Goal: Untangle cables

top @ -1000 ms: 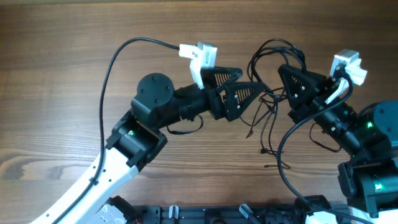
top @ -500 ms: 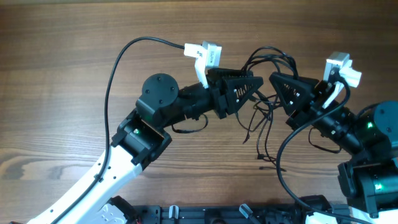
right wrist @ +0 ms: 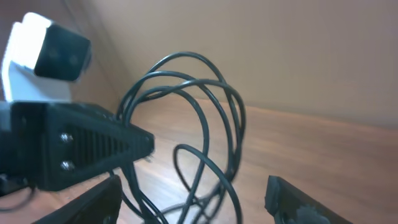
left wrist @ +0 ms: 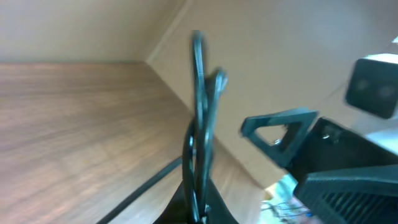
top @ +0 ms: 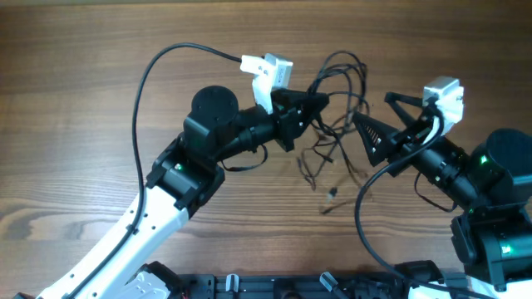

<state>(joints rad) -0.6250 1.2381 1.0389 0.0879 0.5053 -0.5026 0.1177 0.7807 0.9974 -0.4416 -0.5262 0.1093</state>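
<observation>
Wood-grain table (top: 83, 83) | beige wall (right wrist: 280, 50) behind | L pincer (top: 320, 99) pinching cables (left wrist: 198, 81) | R pincer (top: 372, 110) spread

Cables (top: 331, 133) hang tangled between my left pincer (top: 320, 101) and my right pincer (top: 372, 110), closing that gap. My left arm (top: 166, 199) fills 8 o'clock of the tangle, my right arm (top: 490, 174) 4 o'clock. Bare worktop (top: 83, 83) lies open at 12 o'clock and far out toward 9 o'clock.

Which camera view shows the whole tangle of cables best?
The overhead view: it shows the cables whole, loops and loose ends. The right wrist view shows only the loops; the left wrist view, only blurred strands.
</observation>
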